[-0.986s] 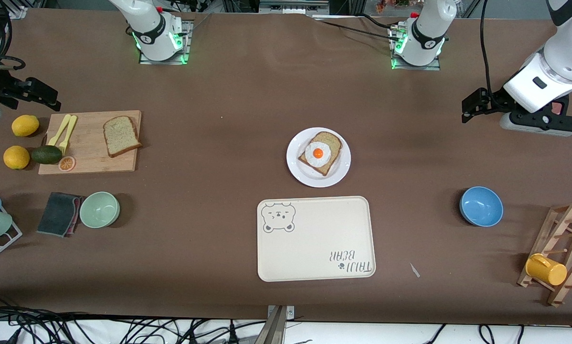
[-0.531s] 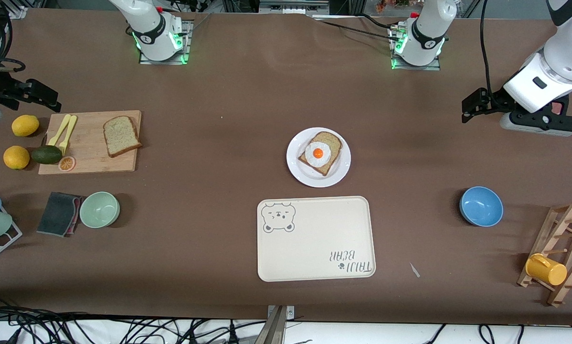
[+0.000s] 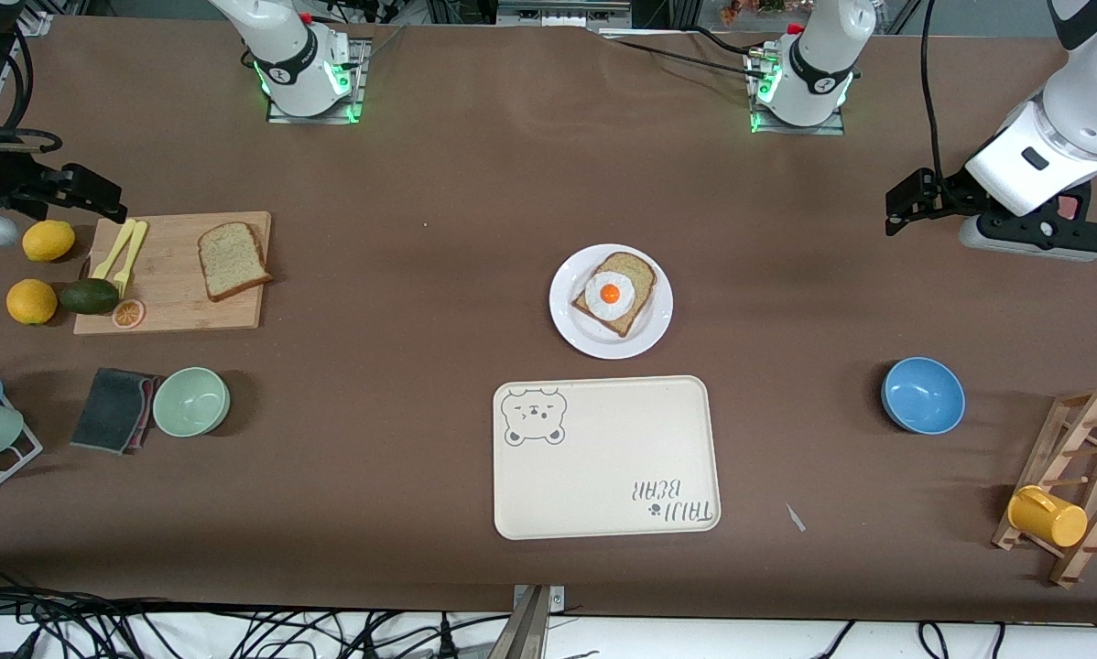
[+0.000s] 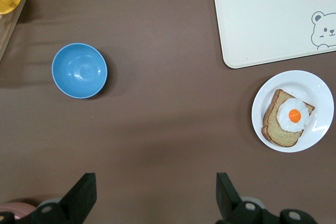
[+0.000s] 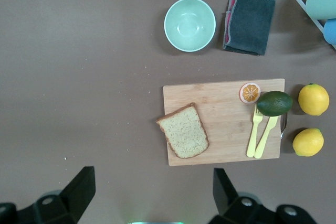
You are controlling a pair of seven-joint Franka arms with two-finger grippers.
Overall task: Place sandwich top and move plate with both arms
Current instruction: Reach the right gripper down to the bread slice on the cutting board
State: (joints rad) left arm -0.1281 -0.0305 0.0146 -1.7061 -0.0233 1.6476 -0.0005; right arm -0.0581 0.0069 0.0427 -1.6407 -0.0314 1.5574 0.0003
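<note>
Opening step, nothing picked yet: sandwich top (image 5: 183, 130) lying on the cutting board (image 5: 226, 98), well apart from the plate (image 3: 568, 320). Right gripper (image 5: 149, 195) hovering above board's edge, jaws spread, empty; next needing descent onto slice. Left gripper (image 4: 153, 198) waiting, spread, toward plate's left-arm side.

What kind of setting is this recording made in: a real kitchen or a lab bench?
Most likely a lab bench staged as a kitchen. Two arm bases are bolted onto a brown-covered table, with loose cables along its edge, while the props are toy-like: an egg-topped slice on a plate, a cutting board, a bear tray.
</note>
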